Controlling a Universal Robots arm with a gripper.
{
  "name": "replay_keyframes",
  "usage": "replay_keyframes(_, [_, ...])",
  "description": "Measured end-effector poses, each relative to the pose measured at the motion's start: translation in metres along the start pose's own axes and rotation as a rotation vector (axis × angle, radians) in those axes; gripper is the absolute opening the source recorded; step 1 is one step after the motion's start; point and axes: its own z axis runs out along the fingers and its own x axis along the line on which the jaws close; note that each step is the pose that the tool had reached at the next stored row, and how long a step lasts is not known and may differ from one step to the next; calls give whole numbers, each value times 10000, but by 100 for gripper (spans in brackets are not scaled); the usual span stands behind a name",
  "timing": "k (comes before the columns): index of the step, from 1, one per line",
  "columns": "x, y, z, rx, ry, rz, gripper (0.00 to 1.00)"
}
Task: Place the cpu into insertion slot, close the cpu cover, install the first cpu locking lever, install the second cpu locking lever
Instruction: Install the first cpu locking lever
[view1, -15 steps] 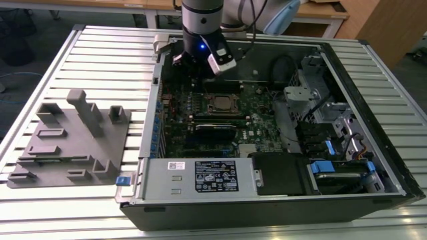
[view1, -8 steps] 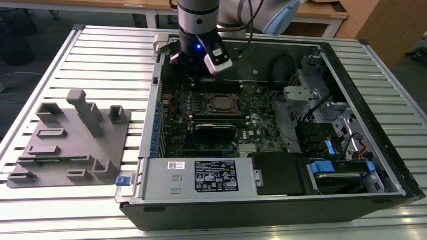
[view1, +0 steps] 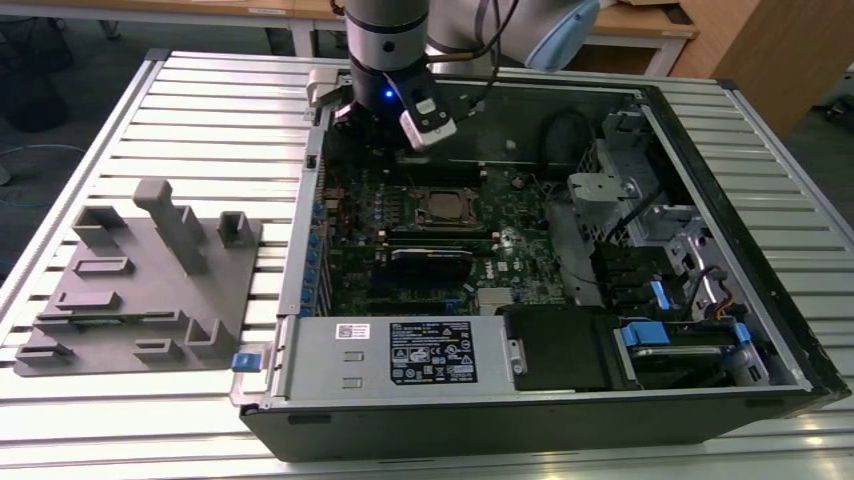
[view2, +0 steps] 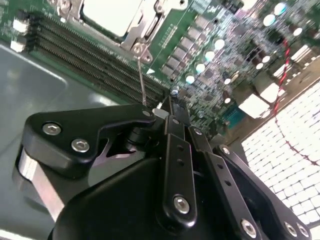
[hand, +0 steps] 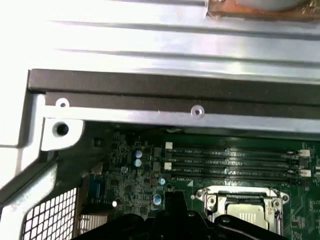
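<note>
**Exterior view.** An open computer case (view1: 534, 425) lies on a slatted worktop (view1: 200, 110), with a grey fixture (view1: 147, 270) at the exterior view's left. The arm (view1: 387, 40) hangs over the case's far edge, above the green motherboard (view1: 360, 260). The insertion slot (view1: 445, 208) sits near the board's middle.

**Both wrist views.** The pale-topped cpu (hand: 246, 218) lies in the slot, with the cpu cover (hand: 240, 192) framing it.

**Second wrist view.** The tool (view2: 170, 102) is drawn closed to a point and grips nothing. It is just beside the free end of a thin locking lever (view2: 141, 80) that stands up from the slot's corner.

**First wrist view.** The memory slots (hand: 235, 160) run between the slot and the case's metal rim.
</note>
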Motion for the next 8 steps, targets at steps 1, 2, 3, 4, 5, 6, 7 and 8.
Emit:
replay_keyframes(1, [1, 0, -1, -33, -6, 1, 10])
replay_keyframes(2, [1, 0, -1, -55, -8, 2, 10])
replay_keyframes(3, [1, 0, -2, -87, -10, 1, 10])
replay_keyframes(4, [1, 1, -3, -118, -12, 2, 10])
replay_keyframes(5, [1, 1, -4, -136, -13, 3, 10])
replay_keyframes(6, [-1, 1, -5, -159, -14, 3, 10])
replay_keyframes(7, [-2, 1, -6, -198, -16, 3, 10])
replay_keyframes(8, [-3, 1, -7, -254, -19, 5, 10])
